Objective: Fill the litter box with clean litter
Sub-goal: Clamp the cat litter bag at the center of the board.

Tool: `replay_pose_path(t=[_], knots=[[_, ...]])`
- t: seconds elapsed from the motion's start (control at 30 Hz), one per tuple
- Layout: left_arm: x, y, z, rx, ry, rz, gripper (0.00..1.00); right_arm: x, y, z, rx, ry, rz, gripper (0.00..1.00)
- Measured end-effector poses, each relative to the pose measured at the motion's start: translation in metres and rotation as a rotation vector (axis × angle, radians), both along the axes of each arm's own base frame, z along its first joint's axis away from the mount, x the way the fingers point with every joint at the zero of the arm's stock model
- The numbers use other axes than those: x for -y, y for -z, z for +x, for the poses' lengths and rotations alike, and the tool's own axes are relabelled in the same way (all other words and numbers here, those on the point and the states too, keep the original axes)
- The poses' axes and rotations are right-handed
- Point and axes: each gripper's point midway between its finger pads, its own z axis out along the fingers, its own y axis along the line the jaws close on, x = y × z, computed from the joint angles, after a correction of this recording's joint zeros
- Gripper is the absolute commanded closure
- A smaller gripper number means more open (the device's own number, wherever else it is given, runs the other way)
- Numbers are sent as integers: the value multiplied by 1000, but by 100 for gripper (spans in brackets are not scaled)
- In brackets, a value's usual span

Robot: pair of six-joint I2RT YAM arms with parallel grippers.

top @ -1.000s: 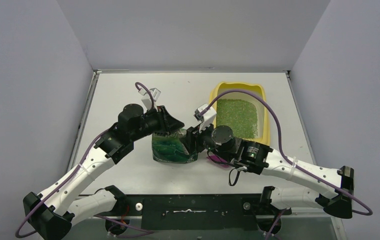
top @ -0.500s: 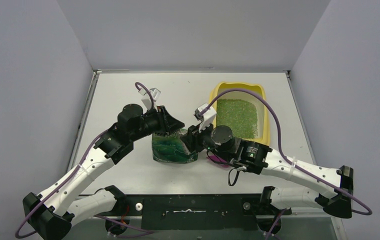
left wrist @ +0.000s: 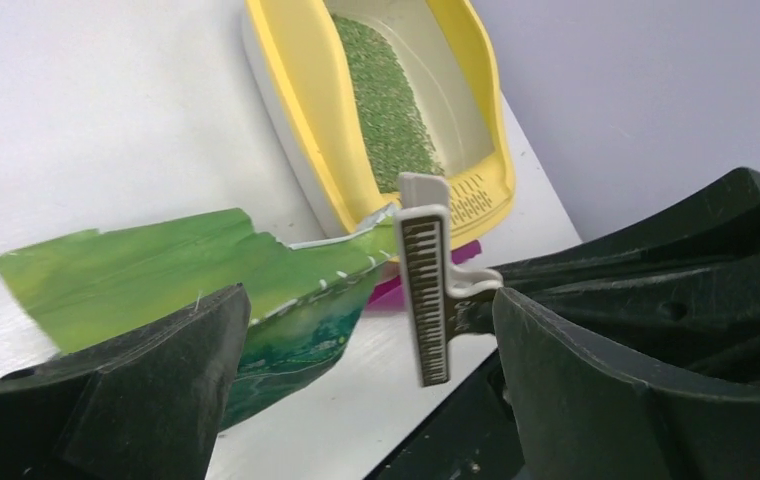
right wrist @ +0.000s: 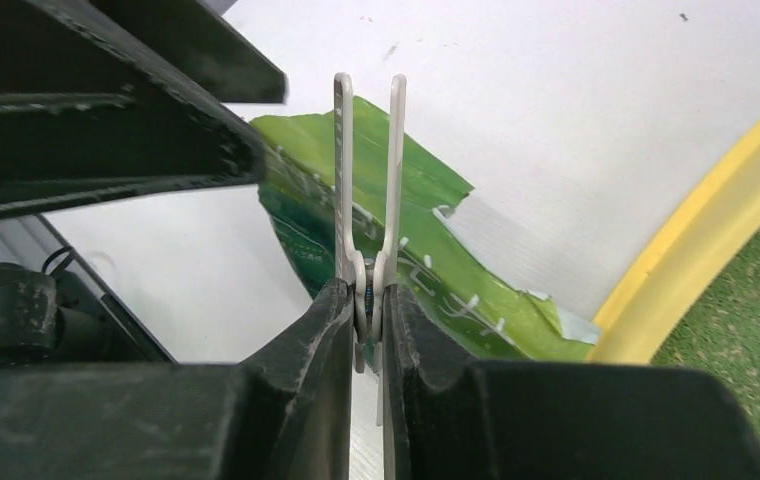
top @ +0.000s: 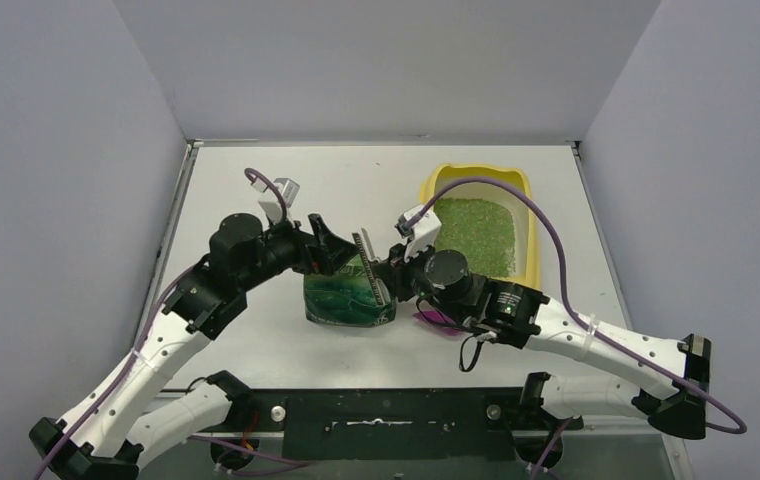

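Note:
The pale yellow litter box (top: 476, 176) sits at the back right with green clean litter (top: 473, 235) spread inside it. It also shows in the left wrist view, litter box (left wrist: 301, 100) and litter (left wrist: 386, 110). A green bag (top: 341, 298) stands between the arms, its top torn open. My right gripper (right wrist: 369, 300) is shut on the handles of a white toothed bag clip (right wrist: 368, 180), whose blades stand spread by the bag (right wrist: 426, 250). My left gripper (left wrist: 368, 330) is open just left of the clip (left wrist: 424, 290), with nothing between its fingers.
A magenta scoop (top: 434, 318) lies under the right arm, beside the bag and near the litter box's front end. The white table (top: 356, 190) stretches bare behind the bag. Grey walls close in the left, back and right sides.
My left gripper has opened wide and drawn back to the left, off the bag's top. My right gripper has closed on the clip's handles, and the clip now shows between the two grippers.

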Motion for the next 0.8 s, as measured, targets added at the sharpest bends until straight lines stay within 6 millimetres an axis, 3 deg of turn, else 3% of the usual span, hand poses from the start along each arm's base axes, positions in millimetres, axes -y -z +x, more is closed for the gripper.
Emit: replay_pose_path(t=[0.23, 0.47, 0.6, 0.8], knots=[[-27, -2, -1, 130, 61, 191, 8, 33, -7, 5, 58, 54, -71, 100], [-42, 29, -13, 259, 301, 469, 8, 73, -26, 26, 131, 55, -174, 100], [-41, 47, -18, 307, 440, 555, 13, 80, -26, 31, 156, -40, -235, 100], [-39, 66, -14, 326, 540, 622, 22, 67, -9, 19, 168, -286, -412, 100]])
